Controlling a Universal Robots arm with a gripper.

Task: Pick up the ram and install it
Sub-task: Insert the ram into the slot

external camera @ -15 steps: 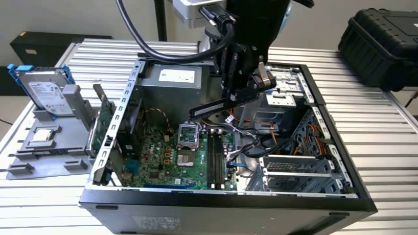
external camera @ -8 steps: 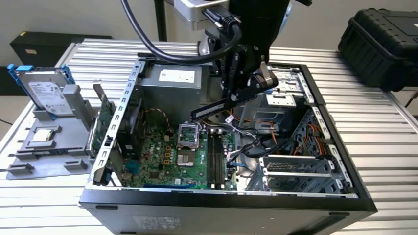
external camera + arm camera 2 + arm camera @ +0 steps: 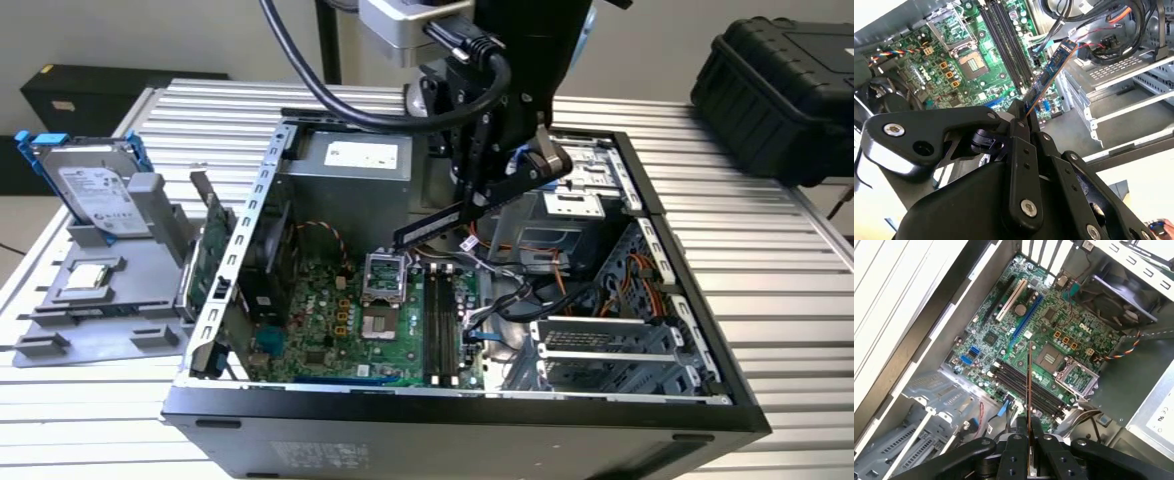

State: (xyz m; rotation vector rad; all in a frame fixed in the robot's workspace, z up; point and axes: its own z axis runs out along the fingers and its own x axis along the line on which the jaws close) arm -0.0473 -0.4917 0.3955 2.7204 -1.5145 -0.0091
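Both wrist views close above motherboard [image 3: 1054, 320]

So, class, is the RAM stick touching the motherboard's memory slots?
Apart. In the exterior view the RAM stick hangs tilted in the gripper, well above the memory slots.

gripper [image 3: 1025, 120]: black fingers clamped tight on one end of the ram, above the motherboard
ram [image 3: 1050, 72]: thin blue-green stick, seen edge-on and tilted, over the motherboard just beside its memory slots
motherboard [image 3: 949, 70]: green board lying flat inside the open case
memory slots [image 3: 1006, 42]: long black rows on the motherboard
processor socket [image 3: 970, 62]: square, on the motherboard, beside the memory slots
cables [image 3: 1099, 37]: black, red and orange, off the motherboard's edge, near the ram's free end
metal cage [image 3: 1119, 75]: grey, beyond the motherboard's edge, by the cables
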